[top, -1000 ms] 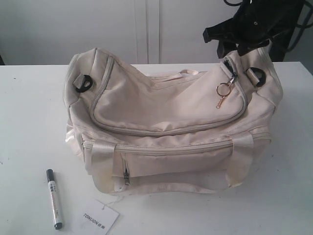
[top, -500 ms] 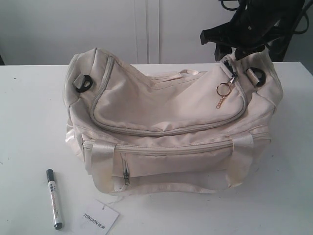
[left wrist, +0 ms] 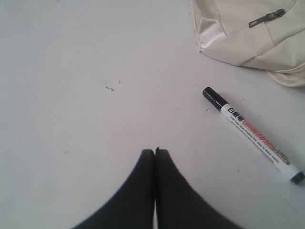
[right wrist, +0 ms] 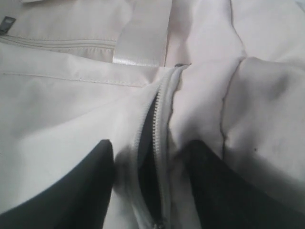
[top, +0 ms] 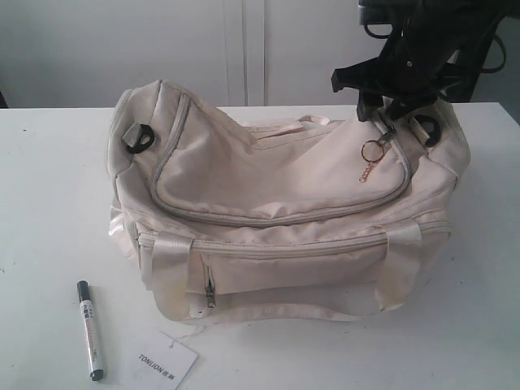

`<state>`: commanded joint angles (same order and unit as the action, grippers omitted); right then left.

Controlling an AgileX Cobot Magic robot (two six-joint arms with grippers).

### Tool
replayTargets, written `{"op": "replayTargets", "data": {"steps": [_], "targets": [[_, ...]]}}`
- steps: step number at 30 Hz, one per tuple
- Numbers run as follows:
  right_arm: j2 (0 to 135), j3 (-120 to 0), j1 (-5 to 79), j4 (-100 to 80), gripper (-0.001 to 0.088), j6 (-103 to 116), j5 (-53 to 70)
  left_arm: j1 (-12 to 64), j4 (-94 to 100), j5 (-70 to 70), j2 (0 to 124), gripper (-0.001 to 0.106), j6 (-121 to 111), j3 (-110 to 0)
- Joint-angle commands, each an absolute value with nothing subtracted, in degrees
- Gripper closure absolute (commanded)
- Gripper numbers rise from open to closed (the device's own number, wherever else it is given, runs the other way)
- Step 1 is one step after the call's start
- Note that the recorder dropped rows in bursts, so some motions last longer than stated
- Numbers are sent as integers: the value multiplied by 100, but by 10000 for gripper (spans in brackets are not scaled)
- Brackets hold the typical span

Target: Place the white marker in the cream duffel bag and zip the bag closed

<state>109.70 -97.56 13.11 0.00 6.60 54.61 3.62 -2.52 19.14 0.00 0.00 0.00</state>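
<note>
The cream duffel bag (top: 276,179) lies across the middle of the white table, its curved top zip slightly parted at the right end. My right gripper (top: 380,110) is down on that end and stands open (right wrist: 150,143), with one finger on either side of the zip (right wrist: 159,124) against the fabric. A gold ring and chain (top: 370,154) hang from the zip pull. The white marker (top: 89,331) lies flat on the table in front of the bag's left corner. In the left wrist view the marker (left wrist: 252,136) lies a short way from my left gripper (left wrist: 155,150), which is shut and empty above bare table.
A white paper hang tag (top: 165,359) lies beside the marker at the front edge. Black D-rings (top: 140,136) sit at both ends of the bag. The front pocket zip (top: 210,290) faces forward. The table (top: 49,203) runs out to the left and right of the bag.
My right gripper has come down and slightly left onto the bag's right end, pressing the fabric there. The marker and bag body have not moved.
</note>
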Motion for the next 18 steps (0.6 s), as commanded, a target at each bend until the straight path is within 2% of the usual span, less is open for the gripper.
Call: {"op": "replayTargets", "data": {"steps": [2,5,7,18], "targets": [[10970,-9756,1311,0,574,660,5529,362,-252,1914,0,1053,0,0],[10970,-9756,1311,0,780,660,5614,362,-252,1914,0,1053,0,0],[10970,-9756,1311,0,868,678,5624,362,-252,1914,0,1053,0,0],[10928,-9797,1063,975,868,777,5765,362,-252,1914,0,1053,0,0]]}}
